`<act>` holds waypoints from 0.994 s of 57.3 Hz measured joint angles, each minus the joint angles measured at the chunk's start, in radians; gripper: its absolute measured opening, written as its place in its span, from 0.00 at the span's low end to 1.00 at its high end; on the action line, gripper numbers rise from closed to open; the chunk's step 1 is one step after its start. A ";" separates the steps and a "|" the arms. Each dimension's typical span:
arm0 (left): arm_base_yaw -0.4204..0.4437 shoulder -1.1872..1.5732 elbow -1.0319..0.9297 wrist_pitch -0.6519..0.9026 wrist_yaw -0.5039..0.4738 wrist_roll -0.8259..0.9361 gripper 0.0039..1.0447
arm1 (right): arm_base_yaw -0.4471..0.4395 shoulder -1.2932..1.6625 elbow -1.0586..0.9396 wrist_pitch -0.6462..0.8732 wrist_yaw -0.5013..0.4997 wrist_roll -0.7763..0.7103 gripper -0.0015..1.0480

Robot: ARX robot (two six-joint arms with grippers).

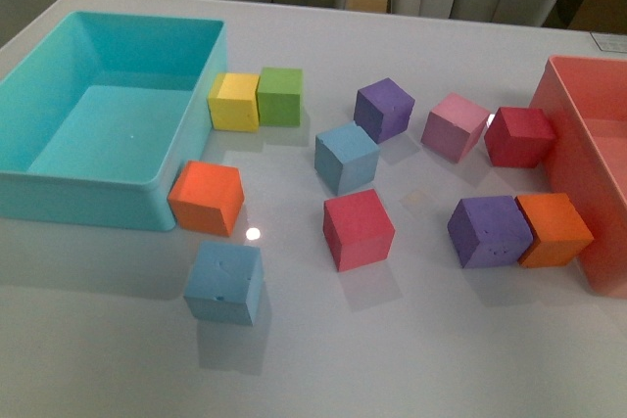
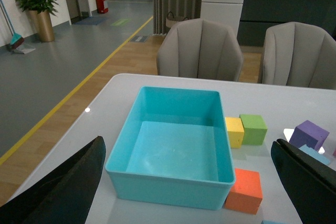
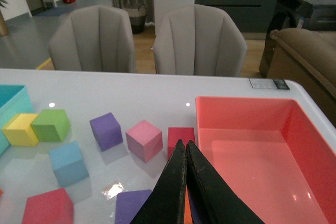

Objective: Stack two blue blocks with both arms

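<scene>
Obs.: neither arm showed in the front view. The two blue blocks sat on the white table, well apart and unstacked.

- Near blue block (image 1: 224,283): alone at the robot's edge, just below an orange cube (image 1: 207,197) by the turquoise bin (image 1: 88,205).
- Central blue block (image 1: 346,158): between a purple cube (image 1: 383,109) and a red cube (image 1: 359,228), near both but touching neither.

Left gripper (image 2: 187,141): fingers spread wide, nothing between them, held high over the bin end of the table.
Right gripper (image 3: 185,144): fingers pressed together, holding nothing, above the cubes beside the pink bin (image 3: 247,106).

Judgement: the step in hand was the reach-and-grasp, not yet begun.

- The left arm looked best placed for the near block, the right for the central one.
- The right would need to part its fingers before descending.
- Each should come straight down and close on free side faces, clear of the red and orange neighbours.
- The blocks looked like soft foam, so a light squeeze would do.
- One block should be set down squarely before release.
</scene>
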 joint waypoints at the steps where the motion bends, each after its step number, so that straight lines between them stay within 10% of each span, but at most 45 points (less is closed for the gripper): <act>1: 0.000 0.000 0.000 0.000 0.000 0.000 0.92 | 0.000 -0.015 -0.001 -0.013 0.000 0.000 0.02; 57: 0.000 0.000 0.000 0.000 0.000 0.000 0.92 | 0.000 -0.551 -0.004 -0.515 0.000 0.000 0.02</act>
